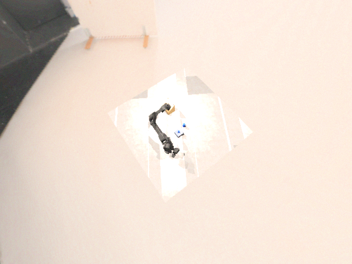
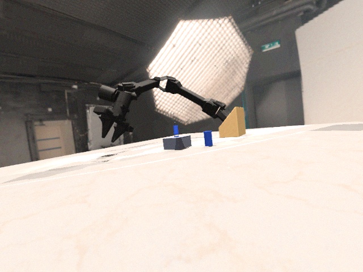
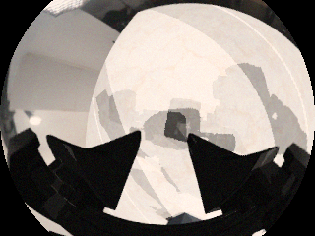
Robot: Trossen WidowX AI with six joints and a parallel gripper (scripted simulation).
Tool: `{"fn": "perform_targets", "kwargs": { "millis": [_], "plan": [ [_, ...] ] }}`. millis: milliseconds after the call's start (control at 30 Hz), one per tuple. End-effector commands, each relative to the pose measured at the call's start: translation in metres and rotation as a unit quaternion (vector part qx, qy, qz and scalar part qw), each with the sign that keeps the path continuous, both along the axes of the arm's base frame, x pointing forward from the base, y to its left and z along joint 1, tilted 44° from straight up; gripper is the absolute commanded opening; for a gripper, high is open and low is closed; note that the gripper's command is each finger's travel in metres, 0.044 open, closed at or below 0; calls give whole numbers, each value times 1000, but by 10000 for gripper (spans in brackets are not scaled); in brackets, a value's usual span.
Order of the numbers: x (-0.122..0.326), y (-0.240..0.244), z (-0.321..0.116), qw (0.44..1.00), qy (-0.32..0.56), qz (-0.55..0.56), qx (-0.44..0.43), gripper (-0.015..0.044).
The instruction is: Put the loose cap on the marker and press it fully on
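While its jaws stand half open on nothing, the gripper hangs above the table, left of the holder block. The marker stands in that block. The cap stands just right of it, untouched.

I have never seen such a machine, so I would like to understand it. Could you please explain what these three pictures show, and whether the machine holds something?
The black machine is a robot arm with several joints. It ends in a gripper: two pointed fingers that pinch things.

One picture looks down from high above, one looks from low beside the table, and the round one comes from a camera on the wrist, looking out between the fingers.

On the table sits a dark block with a blue marker standing upright in it. Beside the block, apart from it, stands the blue cap. The tan wedge is where the arm is mounted.

The gripper holds nothing. Its fingers are partly open and point down at the table, off to the side of the block.
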State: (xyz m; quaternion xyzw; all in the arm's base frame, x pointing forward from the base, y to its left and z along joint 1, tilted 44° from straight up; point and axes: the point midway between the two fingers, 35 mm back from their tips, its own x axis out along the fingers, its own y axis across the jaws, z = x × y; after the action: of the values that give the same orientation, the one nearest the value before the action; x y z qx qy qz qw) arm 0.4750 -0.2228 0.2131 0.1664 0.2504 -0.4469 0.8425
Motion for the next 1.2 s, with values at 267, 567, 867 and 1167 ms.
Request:
{"fn": "perform_targets", "kwargs": {
  "millis": [267,567,867,1167],
  "plan": [
    [-42,167,-123,982,161,6,95,246],
    [-144,261,-176,954,296,-19,45,246],
    [-181,275,-183,945,326,-28,3,246],
    [-184,248,-209,945,326,-28,2,246]
  ]
}}
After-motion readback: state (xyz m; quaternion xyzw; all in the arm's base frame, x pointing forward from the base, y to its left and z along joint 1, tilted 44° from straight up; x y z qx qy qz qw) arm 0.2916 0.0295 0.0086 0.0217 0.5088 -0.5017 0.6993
